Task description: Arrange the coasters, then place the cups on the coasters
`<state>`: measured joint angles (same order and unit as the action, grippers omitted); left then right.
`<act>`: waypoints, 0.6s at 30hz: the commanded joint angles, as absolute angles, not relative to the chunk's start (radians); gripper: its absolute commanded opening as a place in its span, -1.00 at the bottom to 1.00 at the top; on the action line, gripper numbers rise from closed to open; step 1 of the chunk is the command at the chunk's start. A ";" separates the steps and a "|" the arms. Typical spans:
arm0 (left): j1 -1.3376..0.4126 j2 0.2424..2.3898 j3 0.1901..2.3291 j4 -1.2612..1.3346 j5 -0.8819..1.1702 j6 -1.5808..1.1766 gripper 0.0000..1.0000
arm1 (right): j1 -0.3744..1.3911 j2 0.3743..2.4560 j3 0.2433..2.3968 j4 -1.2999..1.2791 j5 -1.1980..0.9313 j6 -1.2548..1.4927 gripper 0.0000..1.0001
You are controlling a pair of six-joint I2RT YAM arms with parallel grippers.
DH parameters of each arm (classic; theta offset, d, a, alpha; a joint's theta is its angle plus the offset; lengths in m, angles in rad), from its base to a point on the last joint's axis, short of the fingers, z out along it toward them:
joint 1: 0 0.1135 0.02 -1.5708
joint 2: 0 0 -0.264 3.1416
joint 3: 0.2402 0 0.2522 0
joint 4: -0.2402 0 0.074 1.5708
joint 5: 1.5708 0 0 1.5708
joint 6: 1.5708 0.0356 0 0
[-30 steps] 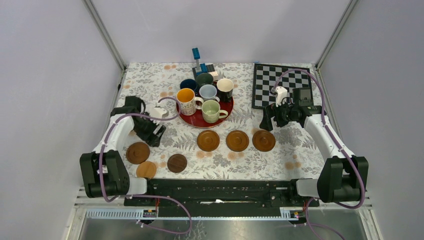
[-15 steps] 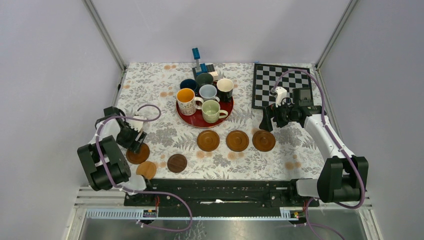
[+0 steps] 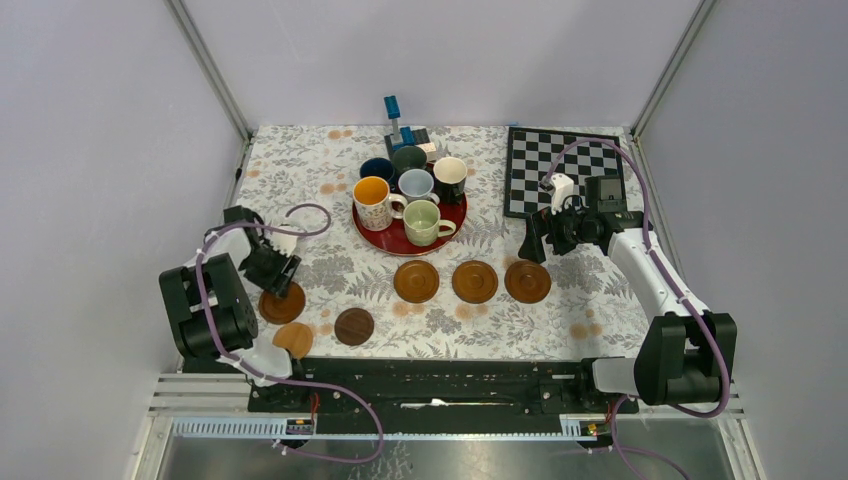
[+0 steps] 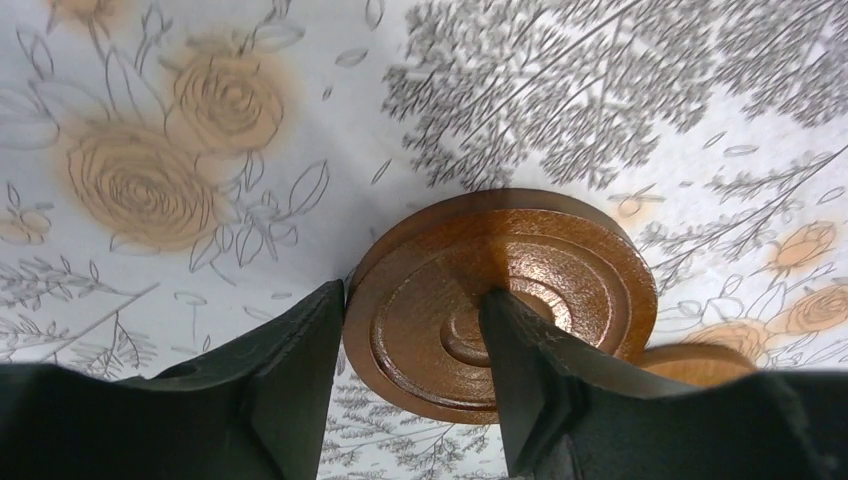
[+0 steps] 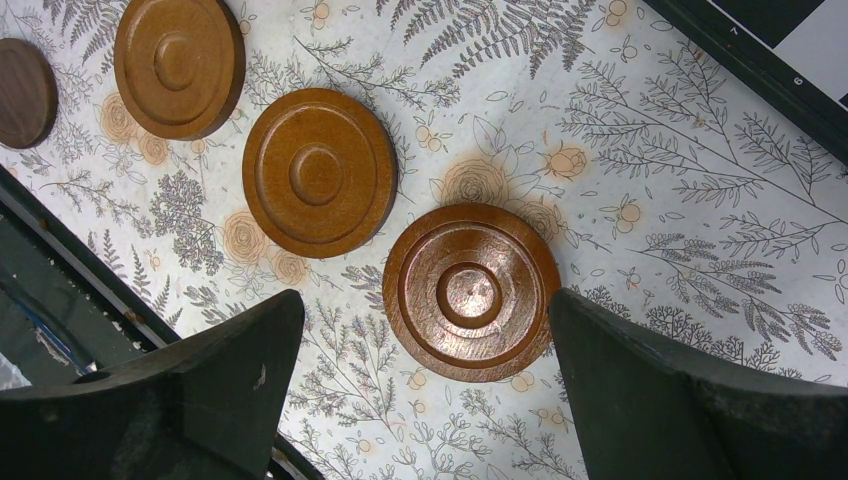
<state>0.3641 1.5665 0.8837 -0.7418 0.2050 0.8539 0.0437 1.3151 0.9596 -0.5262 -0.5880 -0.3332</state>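
Observation:
Three coasters point(image 3: 475, 281) lie in a row at mid-table, below the right gripper point(image 3: 533, 245). That gripper point(image 5: 425, 298) hangs open above the rightmost, glossy coaster point(image 5: 470, 290). Three more coasters lie at the front left. My left gripper point(image 3: 278, 285) is down on the brown coaster point(image 3: 283, 303). In the left wrist view the left gripper point(image 4: 412, 295) stands partly open astride that coaster point(image 4: 560, 280): one finger touches its outer rim, the other rests on its middle. Several cups point(image 3: 423, 221) stand together on a red tray point(image 3: 385, 243).
A chessboard point(image 3: 565, 165) lies at the back right, its corner showing in the right wrist view point(image 5: 780, 50). A blue-topped stand point(image 3: 393, 115) is behind the tray. A tan coaster point(image 3: 294, 339) and a dark coaster point(image 3: 354, 326) lie near the front rail.
My left arm has swung back and down onto the front-left coaster, and its fingers have narrowed around the coaster's edge. The right arm has held still.

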 commanded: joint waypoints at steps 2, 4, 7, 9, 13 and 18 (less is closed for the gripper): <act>0.272 1.609 0.887 -0.632 0.259 0.753 0.02 | 0.038 1.283 0.954 -0.522 -0.593 -0.346 0.99; 0.241 1.617 0.888 -0.611 0.260 0.723 -0.03 | 0.038 1.281 0.952 -0.520 -0.591 -0.347 0.99; 0.175 1.626 0.891 -0.584 0.265 0.672 -0.06 | 0.038 1.284 0.950 -0.517 -0.592 -0.345 0.99; 0.122 1.630 0.892 -0.560 0.266 0.629 -0.07 | 0.038 1.286 0.952 -0.518 -0.592 -0.345 0.99; 0.016 1.659 0.916 -0.508 0.264 0.544 -0.08 | 0.038 1.283 0.953 -0.518 -0.593 -0.342 0.99; -0.081 1.705 0.954 -0.469 0.263 0.461 -0.08 | 0.038 1.260 0.956 -0.527 -0.588 -0.336 0.99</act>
